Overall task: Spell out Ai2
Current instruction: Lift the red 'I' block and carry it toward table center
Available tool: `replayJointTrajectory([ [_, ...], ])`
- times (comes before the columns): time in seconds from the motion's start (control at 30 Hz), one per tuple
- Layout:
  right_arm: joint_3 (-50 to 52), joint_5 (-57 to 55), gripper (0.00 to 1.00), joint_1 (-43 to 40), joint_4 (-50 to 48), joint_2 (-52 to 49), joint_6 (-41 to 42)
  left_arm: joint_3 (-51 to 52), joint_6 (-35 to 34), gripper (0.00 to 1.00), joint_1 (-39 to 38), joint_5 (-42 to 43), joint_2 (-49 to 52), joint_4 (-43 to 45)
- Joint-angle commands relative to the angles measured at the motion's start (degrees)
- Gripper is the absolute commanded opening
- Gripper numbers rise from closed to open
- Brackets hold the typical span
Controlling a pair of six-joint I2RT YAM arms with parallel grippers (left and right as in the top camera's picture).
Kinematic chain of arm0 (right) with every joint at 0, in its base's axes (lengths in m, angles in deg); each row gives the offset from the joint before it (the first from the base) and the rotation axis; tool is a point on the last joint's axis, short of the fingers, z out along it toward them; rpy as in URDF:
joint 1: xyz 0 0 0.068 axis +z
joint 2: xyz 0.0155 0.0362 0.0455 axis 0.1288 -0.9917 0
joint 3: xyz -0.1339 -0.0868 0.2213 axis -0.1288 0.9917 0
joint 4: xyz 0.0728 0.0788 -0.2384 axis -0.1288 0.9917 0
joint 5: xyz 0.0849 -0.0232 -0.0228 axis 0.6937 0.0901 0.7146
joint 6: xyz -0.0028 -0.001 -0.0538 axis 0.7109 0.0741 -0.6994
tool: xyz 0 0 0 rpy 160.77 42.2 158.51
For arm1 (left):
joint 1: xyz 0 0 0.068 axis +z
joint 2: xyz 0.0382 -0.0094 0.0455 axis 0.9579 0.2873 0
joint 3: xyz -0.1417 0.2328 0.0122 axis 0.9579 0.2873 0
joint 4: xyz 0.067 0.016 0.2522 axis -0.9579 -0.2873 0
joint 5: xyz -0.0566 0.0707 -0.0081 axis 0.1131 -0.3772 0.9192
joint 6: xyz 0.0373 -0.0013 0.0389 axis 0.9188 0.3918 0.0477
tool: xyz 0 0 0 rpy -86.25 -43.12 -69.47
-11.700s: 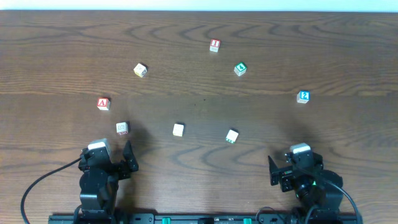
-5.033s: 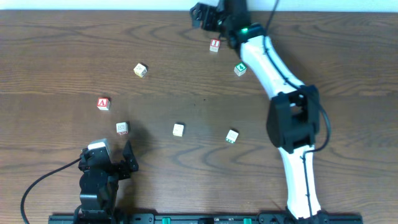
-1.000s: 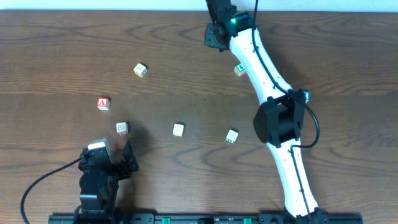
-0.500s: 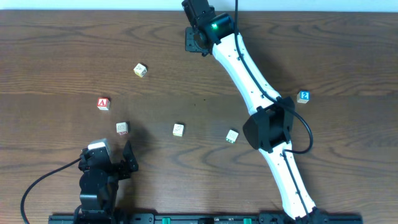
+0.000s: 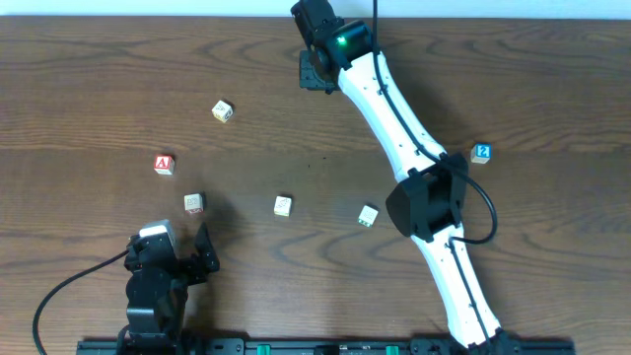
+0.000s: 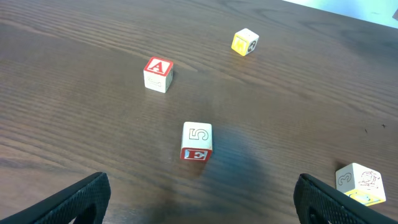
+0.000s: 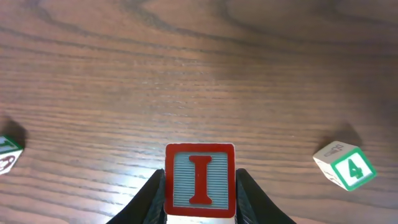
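My right gripper (image 7: 199, 190) is shut on a red-framed I block (image 7: 199, 179), whose I face points at the wrist camera. In the overhead view the right gripper (image 5: 314, 69) reaches to the far edge of the table and hides that block. The red A block (image 5: 164, 164) (image 6: 158, 74) lies at the left. The blue 2 block (image 5: 481, 152) lies at the right, just beside the right arm's elbow. My left gripper (image 5: 205, 251) (image 6: 202, 208) rests open at the near left edge with nothing between its fingers.
Other blocks lie scattered: a yellow one (image 5: 222, 110) (image 6: 245, 42), a 5/E block (image 5: 193, 203) (image 6: 196, 141), a white one (image 5: 283, 205) (image 6: 359, 183), a green-marked one (image 5: 368, 216) and a green 4 block (image 7: 344, 165). The long right arm (image 5: 394, 128) spans the table diagonally.
Over the last second my right gripper has swung left along the far edge with the I block in it, then eased slightly right. The left arm has stayed still.
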Motion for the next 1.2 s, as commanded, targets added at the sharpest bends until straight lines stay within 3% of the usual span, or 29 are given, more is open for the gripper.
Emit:
replayJointTrajectory([
  [0.0, 7.2, -1.1, 0.01, 0.0, -1.9, 9.0, -1.6, 0.9, 1.0, 0.95, 0.3, 0.0, -0.3, 0.1],
  [0.23, 44.7, -1.1, 0.01, 3.0, -23.4, 33.5, -1.0, 0.9, 1.0, 0.96, 0.3, 0.0, -0.3, 0.1],
  [0.4, 60.4, -1.2, 0.01, 6.0, -29.5, 42.9, 5.0, 0.9, 1.0, 0.95, 0.3, 0.0, -0.3, 0.1],
  [0.87, 63.6, -5.1, 0.01, 11.6, -27.0, 34.6, 21.2, 0.9, 1.0, 0.95, 0.3, 0.0, -0.3, 0.1],
  [1.17, 63.6, -6.1, 0.01, 11.8, -29.5, 29.3, 24.7, 0.9, 1.0, 0.95, 0.3, 0.0, -0.3, 0.1],
])
